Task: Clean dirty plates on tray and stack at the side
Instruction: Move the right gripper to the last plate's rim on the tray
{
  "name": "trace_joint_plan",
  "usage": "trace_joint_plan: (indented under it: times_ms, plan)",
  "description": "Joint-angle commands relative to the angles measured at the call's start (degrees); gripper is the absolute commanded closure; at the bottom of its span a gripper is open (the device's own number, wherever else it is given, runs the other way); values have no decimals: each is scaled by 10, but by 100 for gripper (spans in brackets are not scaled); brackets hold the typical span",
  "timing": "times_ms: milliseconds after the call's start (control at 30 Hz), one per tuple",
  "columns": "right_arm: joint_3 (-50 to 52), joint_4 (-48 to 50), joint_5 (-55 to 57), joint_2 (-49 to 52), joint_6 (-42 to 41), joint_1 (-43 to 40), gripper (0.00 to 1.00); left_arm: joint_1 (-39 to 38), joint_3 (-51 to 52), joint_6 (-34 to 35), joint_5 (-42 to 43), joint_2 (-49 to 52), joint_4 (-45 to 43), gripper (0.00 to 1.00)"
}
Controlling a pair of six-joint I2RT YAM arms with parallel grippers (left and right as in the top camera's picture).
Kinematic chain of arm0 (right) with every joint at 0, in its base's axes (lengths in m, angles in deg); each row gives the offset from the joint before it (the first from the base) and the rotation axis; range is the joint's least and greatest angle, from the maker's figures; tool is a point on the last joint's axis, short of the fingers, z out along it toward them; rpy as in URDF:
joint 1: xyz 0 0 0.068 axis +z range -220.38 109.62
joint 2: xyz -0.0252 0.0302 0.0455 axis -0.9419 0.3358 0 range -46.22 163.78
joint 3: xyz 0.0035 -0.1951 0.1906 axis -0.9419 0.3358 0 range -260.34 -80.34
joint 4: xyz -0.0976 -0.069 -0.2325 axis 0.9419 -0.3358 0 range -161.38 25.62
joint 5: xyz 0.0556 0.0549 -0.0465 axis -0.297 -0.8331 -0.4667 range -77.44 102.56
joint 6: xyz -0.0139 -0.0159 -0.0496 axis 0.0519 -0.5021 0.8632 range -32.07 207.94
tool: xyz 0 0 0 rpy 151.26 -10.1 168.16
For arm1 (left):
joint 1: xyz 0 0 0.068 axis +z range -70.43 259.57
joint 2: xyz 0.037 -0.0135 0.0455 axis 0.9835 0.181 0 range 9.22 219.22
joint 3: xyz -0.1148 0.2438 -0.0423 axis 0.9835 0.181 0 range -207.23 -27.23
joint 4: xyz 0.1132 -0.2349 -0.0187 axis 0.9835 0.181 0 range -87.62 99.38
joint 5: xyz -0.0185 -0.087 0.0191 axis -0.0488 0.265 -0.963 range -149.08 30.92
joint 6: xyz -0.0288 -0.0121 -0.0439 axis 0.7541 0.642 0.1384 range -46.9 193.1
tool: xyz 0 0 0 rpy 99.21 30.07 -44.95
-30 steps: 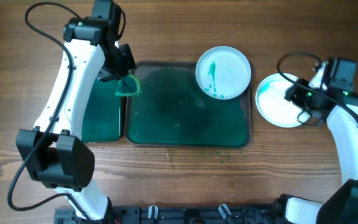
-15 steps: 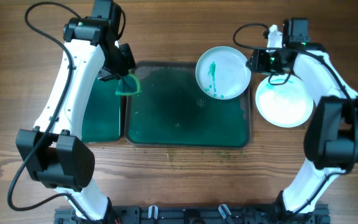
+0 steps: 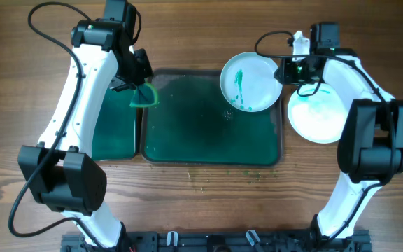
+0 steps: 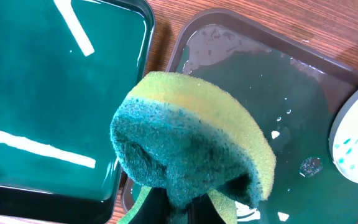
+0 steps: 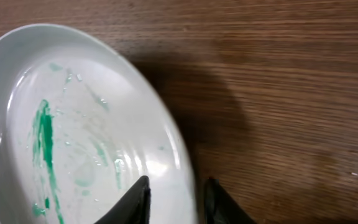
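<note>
The left claw (image 3: 137, 89) has not moved, clamped on the green sponge (image 4: 191, 137) above the edge where the bin (image 3: 114, 129) meets the wet tray (image 3: 201, 133). The tray holds one teal-smeared plate (image 3: 251, 82) in its far right corner. The right claw (image 5: 174, 200) has edged left since half a second ago — fingers parted, astride that plate's rim. A second plate (image 3: 319, 117) lies on the table (image 3: 369, 196) just right of the tray
</note>
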Motion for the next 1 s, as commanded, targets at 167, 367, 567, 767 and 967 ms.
trace_joint_plan:
  times_ms: [167,367,567,767,967]
  plan:
    - [-13,-37,4,13,9,12,96,-2,-7,-7,5,-9,-2,96]
    - [-11,-80,11,14,-16,62,95,-2,-7,-7,5,-9,-2,96]
    - [13,-95,47,20,-141,104,91,-2,-7,-7,5,-9,13,96]
    - [34,-100,41,20,-158,133,96,-2,-7,-7,8,-9,13,96]
    - [37,-110,18,20,-134,187,96,-34,14,-28,31,-7,-1,96]
